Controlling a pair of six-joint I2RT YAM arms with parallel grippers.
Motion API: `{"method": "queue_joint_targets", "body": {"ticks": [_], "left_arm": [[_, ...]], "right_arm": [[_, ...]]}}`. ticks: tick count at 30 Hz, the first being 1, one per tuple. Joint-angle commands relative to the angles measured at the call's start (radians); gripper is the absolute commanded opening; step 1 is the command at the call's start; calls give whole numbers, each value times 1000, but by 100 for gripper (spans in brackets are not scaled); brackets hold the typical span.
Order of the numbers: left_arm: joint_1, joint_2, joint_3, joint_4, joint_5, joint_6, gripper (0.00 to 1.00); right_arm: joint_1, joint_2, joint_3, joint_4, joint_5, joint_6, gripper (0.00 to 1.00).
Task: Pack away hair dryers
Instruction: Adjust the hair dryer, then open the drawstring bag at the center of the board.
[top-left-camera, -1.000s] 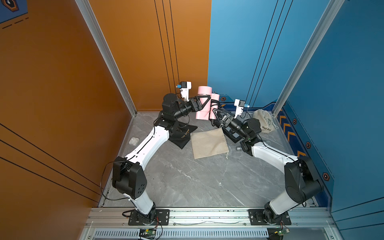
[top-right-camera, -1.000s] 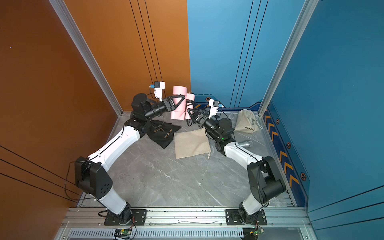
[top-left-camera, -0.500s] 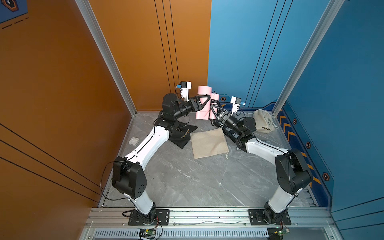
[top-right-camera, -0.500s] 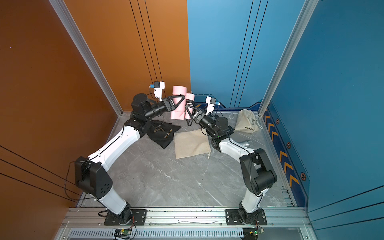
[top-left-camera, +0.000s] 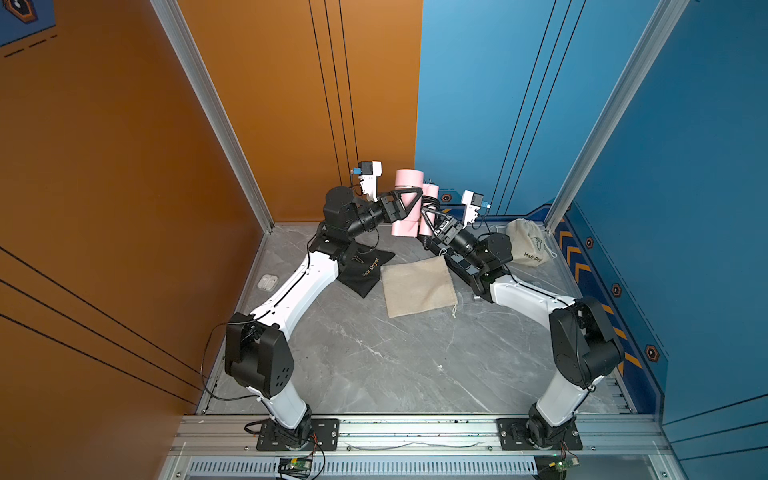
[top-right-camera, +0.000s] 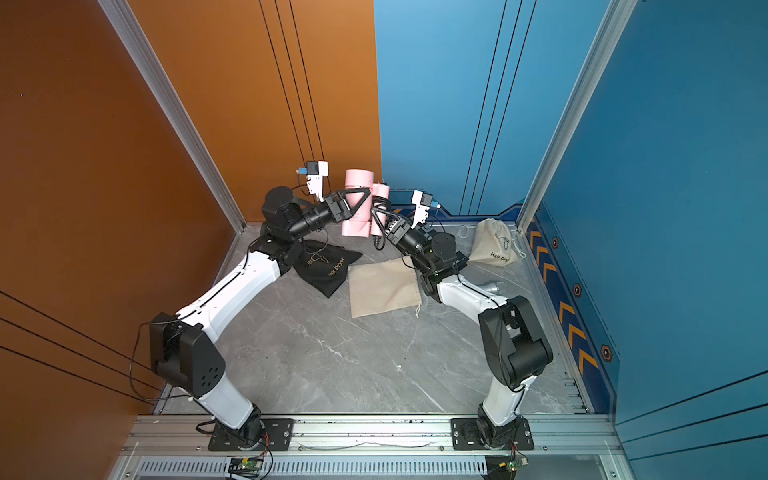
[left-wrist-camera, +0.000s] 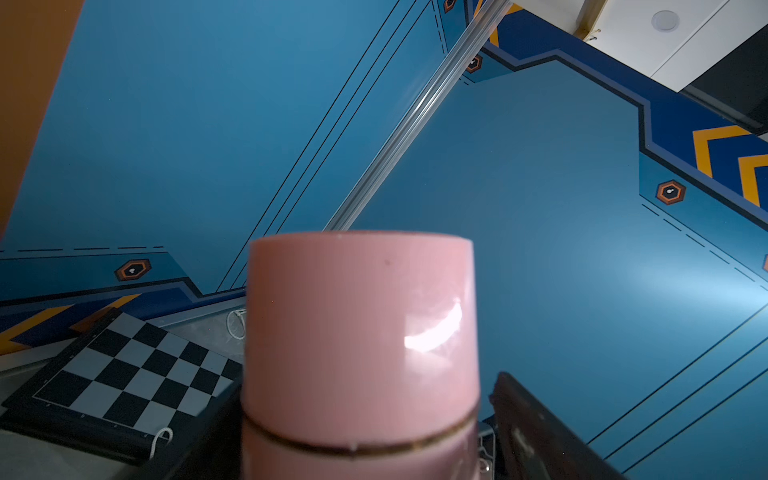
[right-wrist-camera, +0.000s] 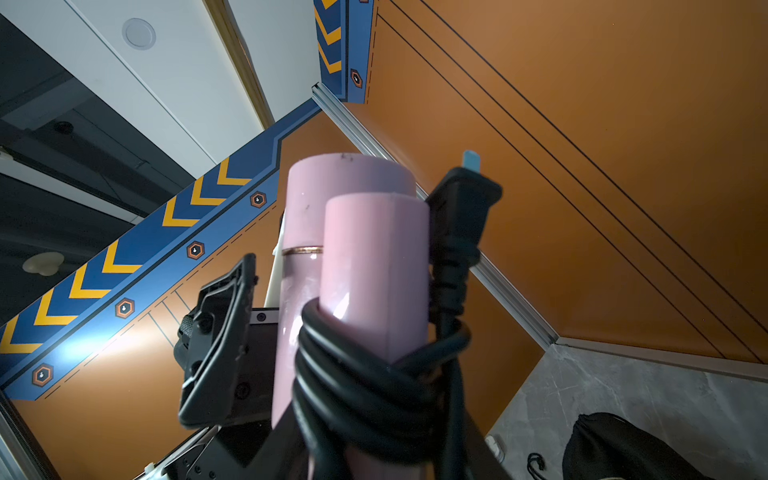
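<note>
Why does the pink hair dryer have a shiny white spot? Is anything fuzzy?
Left wrist view: light bounces off the glossy pink hair dryer, making that glare. Right wrist view: the black cord is so close it looks soft. In both top views, the scene looks sharp and evenly lit.

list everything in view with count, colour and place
hair dryer: one, pale pink, aloft at back
cord: one, black, round the dryer's handle
black bag: one, black, floor by left arm
flat bag: one, beige, floor centre
full bag: one, beige, back right corner
metal object: one, silver, beside right arm
small case: one, white, floor's left edge
checkerboard: one, black and white, left wrist view
left tool: one, black, open astride the barrel
right tool: one, black, shut on the handle
</note>
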Motion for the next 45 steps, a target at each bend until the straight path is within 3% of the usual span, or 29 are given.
{"method": "queue_joint_targets", "body": {"ticks": [1,7,16,24,29,35,45], "left_arm": [[3,-39,1,-80,-16,109,98],[39,-76,-14,-182,-62,169,98],[49,-68,42,-668,-254,312,98],[-68,19,-15,-804,-376,303,98],[-216,204,110,-911,-469,300,98],[-327,439,331,-1041,-551,297,98],[-400,745,692,-1182,-663,288,91]], "right_arm": [[-25,-77,-24,33,46,-31,22],[-75,-158,-86,-24,65,-73,22],[-212,-348,-210,-381,123,-318,24],[-351,-484,-253,-742,224,-472,24],[-433,-554,-307,-812,244,-490,24],[-494,-610,-342,-895,272,-515,23],[-512,-698,-362,-979,364,-591,24]]}}
